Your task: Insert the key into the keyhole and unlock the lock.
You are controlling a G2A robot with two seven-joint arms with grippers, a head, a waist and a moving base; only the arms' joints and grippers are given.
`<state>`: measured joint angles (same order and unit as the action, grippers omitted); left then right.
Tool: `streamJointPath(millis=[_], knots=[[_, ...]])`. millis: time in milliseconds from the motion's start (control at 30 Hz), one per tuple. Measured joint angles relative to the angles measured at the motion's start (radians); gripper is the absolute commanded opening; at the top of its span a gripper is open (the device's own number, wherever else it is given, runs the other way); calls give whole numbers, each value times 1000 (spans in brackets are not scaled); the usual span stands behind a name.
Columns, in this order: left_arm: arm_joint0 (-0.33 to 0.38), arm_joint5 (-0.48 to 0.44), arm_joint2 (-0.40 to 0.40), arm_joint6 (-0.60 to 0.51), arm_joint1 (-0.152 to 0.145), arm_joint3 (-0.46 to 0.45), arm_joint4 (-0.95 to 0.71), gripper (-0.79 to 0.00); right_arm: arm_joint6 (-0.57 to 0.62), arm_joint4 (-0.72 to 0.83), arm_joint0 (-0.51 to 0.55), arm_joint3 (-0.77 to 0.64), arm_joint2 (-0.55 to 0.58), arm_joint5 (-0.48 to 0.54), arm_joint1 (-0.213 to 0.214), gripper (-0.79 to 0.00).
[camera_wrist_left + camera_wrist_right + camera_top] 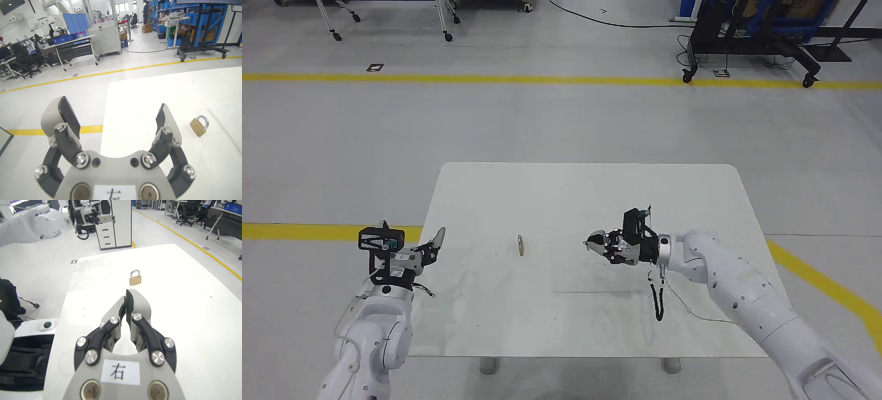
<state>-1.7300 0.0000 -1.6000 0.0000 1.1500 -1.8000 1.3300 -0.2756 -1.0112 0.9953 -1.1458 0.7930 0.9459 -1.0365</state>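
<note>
A: So, what is biggest?

B: The white rectangular table with rounded corners (582, 190). Both arms come at it from the near side, one at each end.

A: And the left gripper (113, 108)?

B: It hangs at the table's left edge, half over the floor and half over the tabletop. Its jaws stand wide apart, and the ribbed black pads (68, 115) face each other with nothing between them.

A: The right gripper (127, 294)?

B: It is out over the middle of the table, well above the surface, pointing towards the left arm. Its jaws are drawn together, pad against pad. I cannot tell whether anything thin is pinched between them; no key can be made out there.

A: Where is the lock?

B: The small brass padlock with the silver steel shackle (135, 280) stands on the tabletop straight ahead of the right gripper's closed tips. It is near them but clearly apart, with bare table in the gap. Seen from above, it sits between the two grippers, somewhat nearer the right one.

A: And from the left gripper?

B: It is ahead of it and off beyond the finger that hangs over the table, well outside the open jaws, touching nothing.

A: How does it stand?

B: Upright on its base, shackle uppermost, both legs down in the brass body. From above it shows as a thin sliver.
</note>
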Motion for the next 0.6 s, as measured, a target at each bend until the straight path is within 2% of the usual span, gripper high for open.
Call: streamJointPath(millis=[200, 333, 600], knots=[[0, 0, 0, 0, 0, 0, 0, 0, -85, 237, 15, 30, 25, 68, -15, -785], [0, 0, 0, 0, 0, 0, 0, 0, -64, 380, 23, 14, 18, 66, -7, -785], [0, -3, 1, 3, 1, -3, -3, 0, -56, 391, 22, 14, 18, 66, -6, -785]])
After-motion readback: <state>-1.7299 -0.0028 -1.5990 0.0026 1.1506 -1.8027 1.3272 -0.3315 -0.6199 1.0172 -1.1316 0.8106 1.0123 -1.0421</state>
